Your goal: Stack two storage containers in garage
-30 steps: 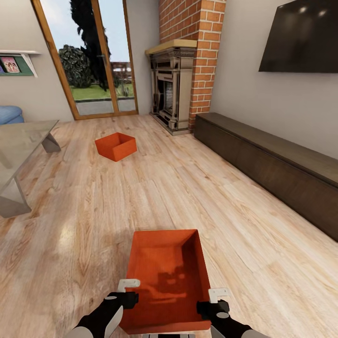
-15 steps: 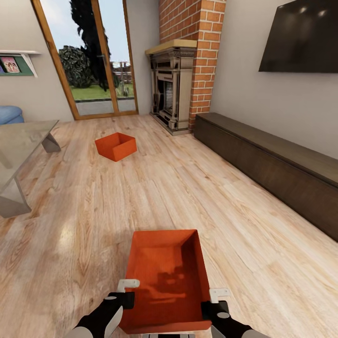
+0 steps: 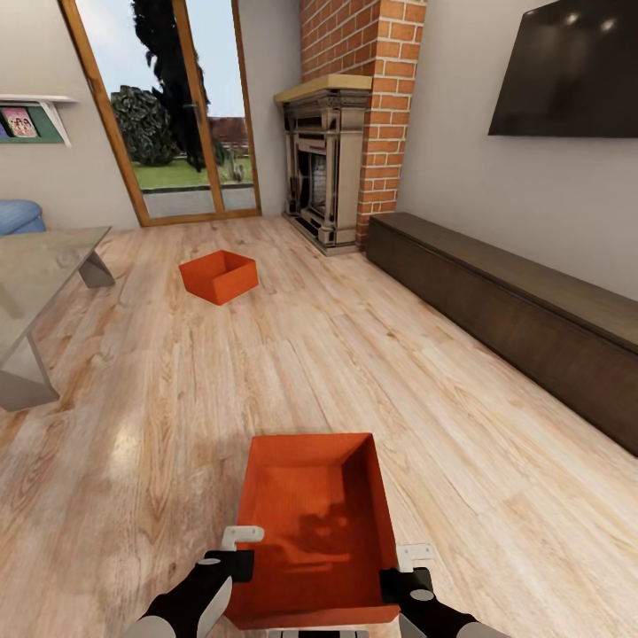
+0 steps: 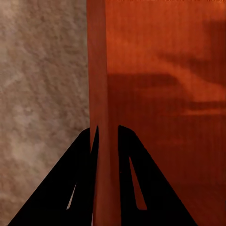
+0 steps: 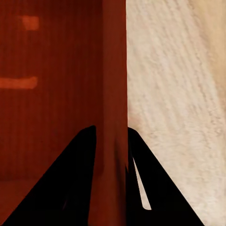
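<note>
I'm in the living room, early in the task: near container [image 3: 315, 523] at 6 o'clock, left gripper [image 4: 107, 136] pinching one side wall, right gripper [image 5: 112, 136] the opposite. Second container [image 3: 219, 276] sits on the wood floor [image 3: 354, 372] at 11 o'clock. Garage trip and stacking remain.

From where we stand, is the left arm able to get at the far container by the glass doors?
Probably not. The left gripper is clamped on the near container's wall, and the far container sits well across the wood floor; the base would need to drive closer.
</note>
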You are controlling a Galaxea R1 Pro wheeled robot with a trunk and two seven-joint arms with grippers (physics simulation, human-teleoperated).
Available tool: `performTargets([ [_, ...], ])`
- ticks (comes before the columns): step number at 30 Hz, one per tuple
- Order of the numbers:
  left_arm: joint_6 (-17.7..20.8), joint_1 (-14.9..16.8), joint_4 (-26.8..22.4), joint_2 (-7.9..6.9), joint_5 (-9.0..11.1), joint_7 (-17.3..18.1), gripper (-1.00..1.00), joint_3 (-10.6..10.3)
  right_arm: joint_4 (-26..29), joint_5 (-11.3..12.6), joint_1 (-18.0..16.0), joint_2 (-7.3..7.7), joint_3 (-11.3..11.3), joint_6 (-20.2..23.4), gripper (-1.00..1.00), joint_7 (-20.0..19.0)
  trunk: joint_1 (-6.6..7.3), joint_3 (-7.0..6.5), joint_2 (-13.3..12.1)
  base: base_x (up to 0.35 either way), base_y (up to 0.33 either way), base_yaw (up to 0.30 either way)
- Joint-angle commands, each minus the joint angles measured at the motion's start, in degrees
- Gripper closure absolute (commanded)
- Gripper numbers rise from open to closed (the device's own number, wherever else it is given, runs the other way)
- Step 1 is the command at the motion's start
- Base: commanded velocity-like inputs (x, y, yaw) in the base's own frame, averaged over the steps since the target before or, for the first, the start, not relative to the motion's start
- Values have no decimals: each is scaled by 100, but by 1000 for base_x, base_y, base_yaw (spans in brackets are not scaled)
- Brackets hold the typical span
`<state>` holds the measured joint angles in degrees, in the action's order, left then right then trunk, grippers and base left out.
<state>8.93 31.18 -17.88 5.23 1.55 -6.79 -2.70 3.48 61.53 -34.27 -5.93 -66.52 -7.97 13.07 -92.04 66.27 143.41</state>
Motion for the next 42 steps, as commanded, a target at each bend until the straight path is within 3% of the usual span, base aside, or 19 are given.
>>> performTargets([
  [1, 29, 0, -12, 13, 101, 2, 100, -63, 29, 70, 0, -5, -69, -3, 100, -24, 1, 5, 2, 0, 0, 0],
  [5, 30, -2, -21, 13, 100, 2, 100, -64, 29, 70, 0, -5, -68, -3, 100, -24, 1, 5, 2, 0, 0, 0],
  [19, 56, -1, 4, 13, 100, 11, 100, -55, 29, 70, 0, -5, -72, -3, 100, -24, 37, -305, -17, 0, 0, 0],
  [42, 56, -1, 4, 13, 100, 3, 100, -52, 29, 64, 0, 13, -63, -3, 100, -22, 542, -718, -940, 0, 0, 0],
])
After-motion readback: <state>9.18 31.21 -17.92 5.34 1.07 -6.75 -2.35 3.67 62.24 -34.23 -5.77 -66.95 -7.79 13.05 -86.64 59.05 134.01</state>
